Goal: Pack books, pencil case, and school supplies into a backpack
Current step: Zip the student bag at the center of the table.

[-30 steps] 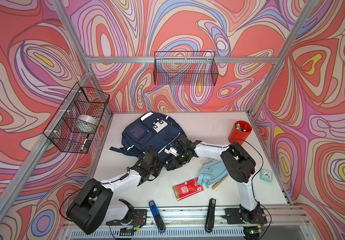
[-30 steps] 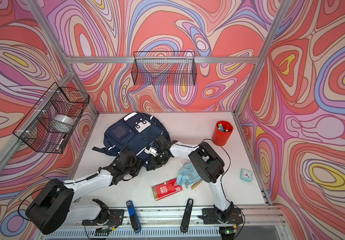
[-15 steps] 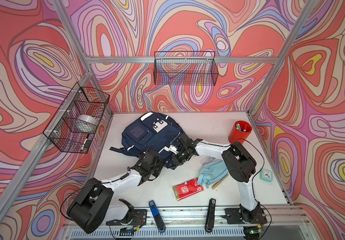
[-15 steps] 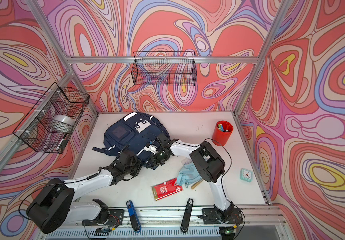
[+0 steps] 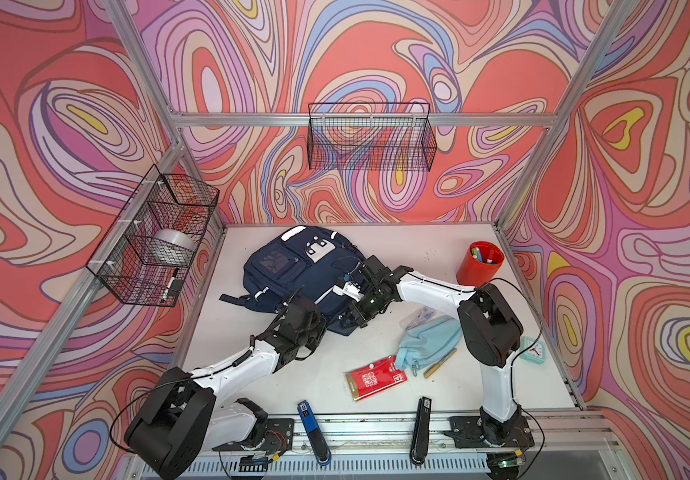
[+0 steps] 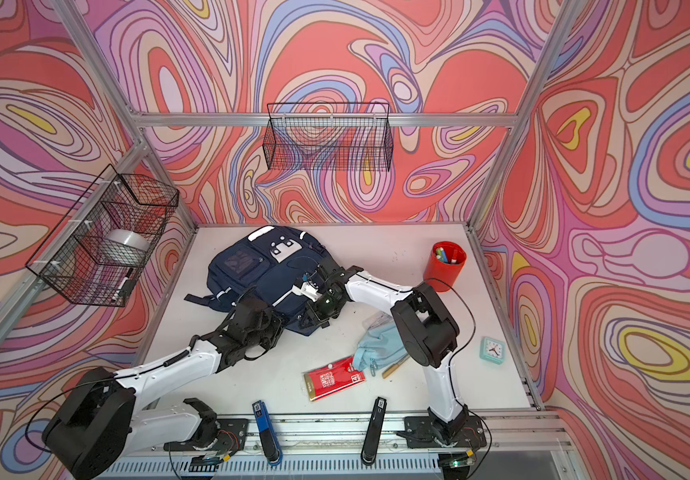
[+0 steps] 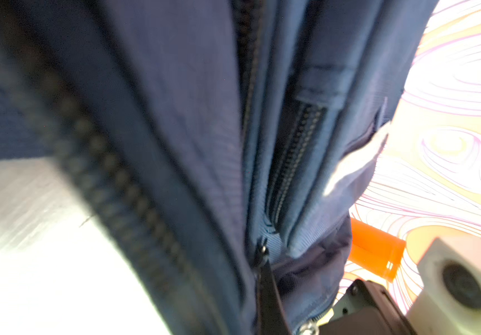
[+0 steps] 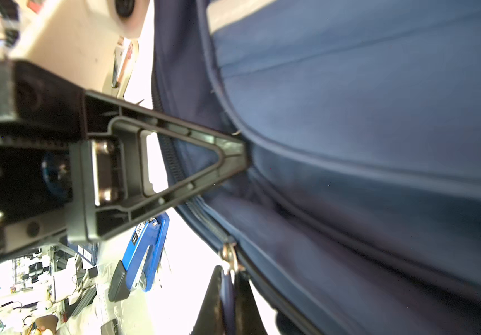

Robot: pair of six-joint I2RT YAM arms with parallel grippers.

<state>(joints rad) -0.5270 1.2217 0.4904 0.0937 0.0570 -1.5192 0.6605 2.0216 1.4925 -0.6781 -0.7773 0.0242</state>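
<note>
Two robot arms are working at the near edge of the navy backpack (image 5: 293, 276), which is lying flat on the white surface (image 5: 243, 357). Compared with a second ago, the right arm's forearm and elbow are sitting slightly farther out from the backpack. The backpack itself, the left arm and the loose supplies are lying where they were.

The right end effector (image 5: 355, 321) is meeting the backpack at its near right corner. In the right wrist view its fingers (image 8: 214, 293) are drawn together on the zip pull (image 8: 229, 259), pinching a blue tab between them. The left end effector (image 5: 323, 326) is reaching in just beside it on the same near edge, jaws together. In the right wrist view its tip is biting into a seam of the backpack's fabric.

The light-blue pencil case (image 5: 428, 340) is lying well clear of both end effectors, out past the backpack's near right corner and partly under the right elbow. A clear packet (image 5: 418, 319) is resting on its backpack side and a tan stick (image 5: 440, 363) just beyond it. The pencil case's end is touching the red packet (image 5: 376, 378), which is lying farther forward of the backpack.

A red cup (image 5: 479, 264) is standing to the backpack's right. A blue stapler (image 5: 313, 432) and a black stapler (image 5: 419, 432) are lying well forward of it.
</note>
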